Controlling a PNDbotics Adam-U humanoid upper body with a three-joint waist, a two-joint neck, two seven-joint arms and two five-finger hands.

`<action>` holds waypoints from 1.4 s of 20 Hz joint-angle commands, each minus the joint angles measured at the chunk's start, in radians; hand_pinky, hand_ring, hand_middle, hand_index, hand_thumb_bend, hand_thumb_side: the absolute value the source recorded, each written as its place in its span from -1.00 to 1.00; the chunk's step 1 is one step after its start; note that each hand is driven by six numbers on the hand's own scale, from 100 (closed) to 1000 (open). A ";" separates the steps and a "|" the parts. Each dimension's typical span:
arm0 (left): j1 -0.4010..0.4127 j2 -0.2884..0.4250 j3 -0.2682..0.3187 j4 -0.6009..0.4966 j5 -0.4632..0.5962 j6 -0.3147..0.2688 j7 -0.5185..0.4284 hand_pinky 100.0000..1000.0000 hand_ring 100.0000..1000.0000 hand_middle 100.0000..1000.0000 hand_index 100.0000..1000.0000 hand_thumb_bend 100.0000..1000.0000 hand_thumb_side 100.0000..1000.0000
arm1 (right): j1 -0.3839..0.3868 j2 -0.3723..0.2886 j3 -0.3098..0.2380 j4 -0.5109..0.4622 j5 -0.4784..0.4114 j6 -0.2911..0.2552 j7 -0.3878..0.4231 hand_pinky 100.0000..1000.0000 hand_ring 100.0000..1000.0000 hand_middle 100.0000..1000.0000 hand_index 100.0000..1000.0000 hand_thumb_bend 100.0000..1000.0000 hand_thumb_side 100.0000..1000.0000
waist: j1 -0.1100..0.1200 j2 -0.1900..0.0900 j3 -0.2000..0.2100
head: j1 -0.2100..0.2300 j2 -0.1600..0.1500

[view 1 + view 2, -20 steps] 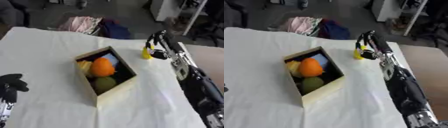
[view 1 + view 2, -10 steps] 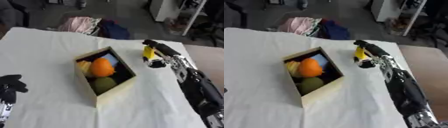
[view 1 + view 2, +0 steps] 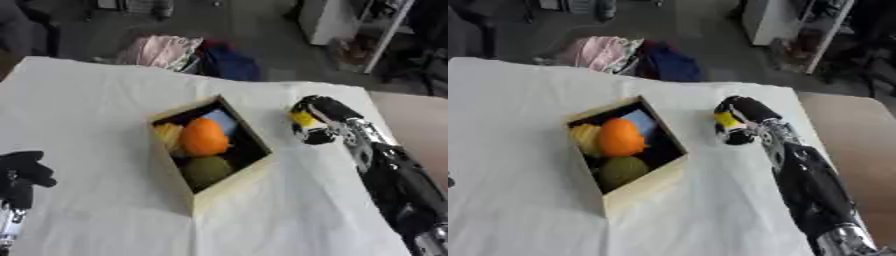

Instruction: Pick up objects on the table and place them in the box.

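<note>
Right hand [image 3: 317, 124] is curled round a small yellow object [image 3: 304, 119]; most of that object is hidden by the fingers, so its shape cannot be made out. The hand sits just right of the box [image 3: 229, 181], apart from it. Inside the box, left of the hand: an orange fruit [image 3: 204, 137], a green fruit [image 3: 206, 171], something yellow [image 3: 168, 136] partly covered. Left hand [image 3: 24, 172] rests at the lower left edge, cut off, fingers bent and empty. Against a second ago, the right hand has lowered the object toward the table.
</note>
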 commanded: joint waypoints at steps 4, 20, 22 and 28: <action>-0.001 0.005 0.008 -0.020 -0.002 0.000 0.005 0.32 0.11 0.08 0.55 -1.00 0.00 | -0.010 -0.030 -0.013 -0.070 -0.044 -0.018 -0.155 -0.50 -0.19 -0.46 -0.39 -1.00 -1.00 | 0.009 -0.008 -0.006 | 0.003 -0.012; 0.008 0.004 0.010 -0.020 0.000 0.002 0.005 0.32 0.12 0.09 0.55 -1.00 0.00 | -0.011 -0.077 0.127 -0.367 -0.409 -0.199 -0.036 -0.26 -0.05 -0.18 -0.03 -1.00 -1.00 | 0.012 -0.019 -0.020 | -0.001 0.002; 0.007 0.004 0.010 -0.020 0.002 0.001 0.005 0.32 0.12 0.09 0.55 -1.00 0.00 | -0.001 -0.080 0.140 -0.337 -0.344 -0.213 0.085 0.27 0.46 0.49 0.78 -1.00 -0.82 | 0.012 -0.021 -0.020 | -0.001 0.000; 0.017 0.005 0.016 -0.020 0.000 0.005 0.010 0.32 0.12 0.09 0.55 -1.00 0.00 | 0.027 -0.097 0.069 -0.210 -0.176 -0.192 0.291 0.73 0.89 0.98 1.00 -1.00 -0.62 | 0.014 -0.027 -0.037 | 0.007 0.000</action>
